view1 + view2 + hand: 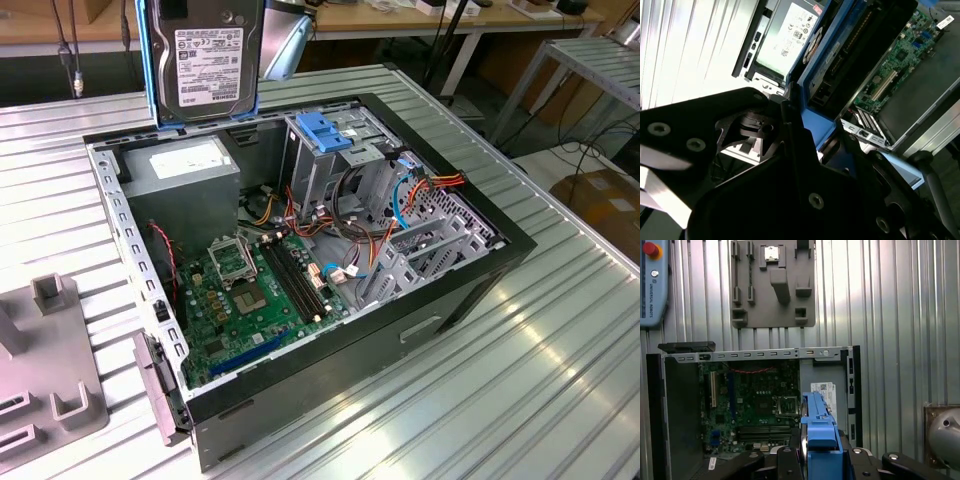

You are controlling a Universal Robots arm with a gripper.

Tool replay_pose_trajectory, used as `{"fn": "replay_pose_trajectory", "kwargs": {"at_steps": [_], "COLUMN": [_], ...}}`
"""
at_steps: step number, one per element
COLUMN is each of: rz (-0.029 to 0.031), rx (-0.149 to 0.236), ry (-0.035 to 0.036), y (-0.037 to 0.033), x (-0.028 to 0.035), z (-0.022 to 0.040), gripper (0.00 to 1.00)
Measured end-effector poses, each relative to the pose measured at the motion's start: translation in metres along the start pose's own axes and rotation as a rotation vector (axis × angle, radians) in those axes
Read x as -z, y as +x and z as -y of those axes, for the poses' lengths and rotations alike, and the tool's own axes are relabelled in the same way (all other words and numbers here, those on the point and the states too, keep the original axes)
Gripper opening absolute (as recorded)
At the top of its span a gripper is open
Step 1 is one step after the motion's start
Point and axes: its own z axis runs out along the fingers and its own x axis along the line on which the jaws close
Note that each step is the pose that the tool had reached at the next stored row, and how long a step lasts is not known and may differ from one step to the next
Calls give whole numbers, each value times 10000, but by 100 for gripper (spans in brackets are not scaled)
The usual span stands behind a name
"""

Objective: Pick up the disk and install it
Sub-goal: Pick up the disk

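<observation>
The disk (204, 20) bears a white label (208, 68), print unreadable.

The disk (205, 60) I hold over the computer case (330, 385) is cut off at its top by the exterior view's edge, and in the first wrist view the black body of my gripper (821, 460) covers the disk's sides and the case's nearest wall.

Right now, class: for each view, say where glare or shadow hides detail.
Exterior view: bright streaks glare off the ribbed metal table; the motherboard inside the computer case is shaded yet readable. Second wrist view: the table washes out to white. First wrist view: glare on the ribbed table at the top, the disk and its blue rail plain.
</observation>
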Motion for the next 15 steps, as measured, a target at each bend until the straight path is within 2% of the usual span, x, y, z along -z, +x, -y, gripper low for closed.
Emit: {"fn": "replay_pose_trajectory", "kwargs": {"at_steps": [7,15], "rz": [-1,0], "rx": [1,0], "ry": [1,0], "y": [18,131], "x": [0,0], "z": [3,8], "gripper": [37,37]}}
